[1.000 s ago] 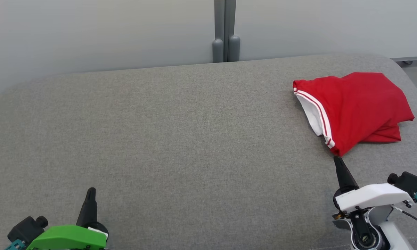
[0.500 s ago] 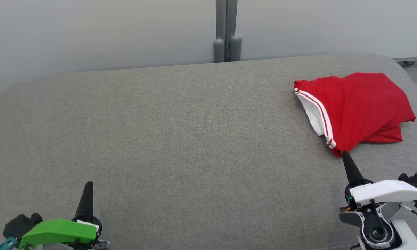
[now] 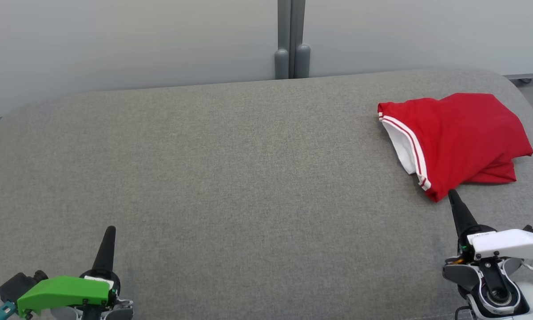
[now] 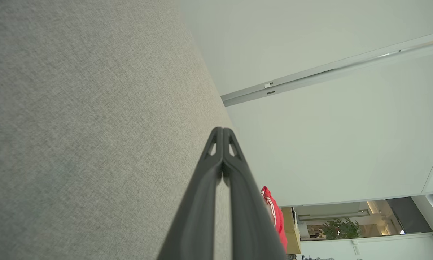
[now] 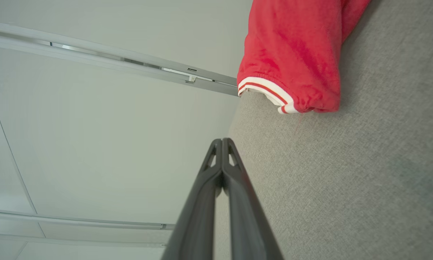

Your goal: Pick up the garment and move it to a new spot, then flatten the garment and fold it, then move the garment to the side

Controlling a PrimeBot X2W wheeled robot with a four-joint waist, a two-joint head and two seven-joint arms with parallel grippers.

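On the grey worktop (image 3: 231, 178), far right: one red garment (image 3: 462, 138) with a white-striped band, lying doubled over in a loose, uneven bundle.

Right tool (image 3: 452, 194): clenched on nothing, tip close to the garment's near corner.

Left tool (image 3: 109, 230): clenched, empty, well apart at the near left.

Step, as you may judge it: a bundle at the side suits either a garment awaiting pick-up or one folded and set aside. The pictures do not settle which, so no next move follows.

Right wrist view shows you the gathered cuff and bare worktop between it and the tip; the head view makes them look nearly touching.
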